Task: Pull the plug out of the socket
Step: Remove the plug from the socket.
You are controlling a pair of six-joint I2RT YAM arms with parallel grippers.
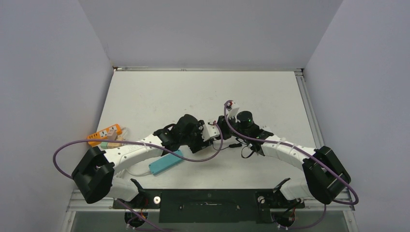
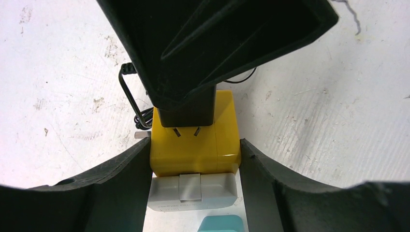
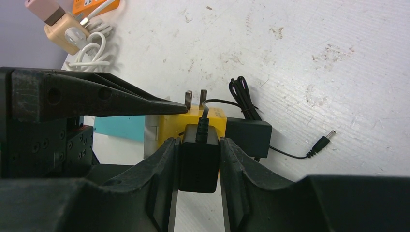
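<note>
The yellow cube socket (image 2: 193, 152) rests on the white table, and my left gripper (image 2: 193, 154) is shut on it, one finger pressed against each side. The black plug (image 3: 199, 162) sits in the socket's top face. Two metal prongs (image 2: 176, 131) stick out of another side of the socket. My right gripper (image 3: 199, 150) is shut on the plug's black body, whose cable runs off behind it. In the top view the two grippers meet at mid-table, left (image 1: 205, 136) and right (image 1: 223, 129).
A white adapter (image 2: 193, 191) is plugged into the socket's near side. A second black adapter (image 3: 249, 135) with a thin cable and barrel connector (image 3: 321, 142) lies beside it. A teal box (image 1: 167, 162), an orange power strip (image 1: 104, 135) and a beige charger (image 3: 67, 31) lie to the left.
</note>
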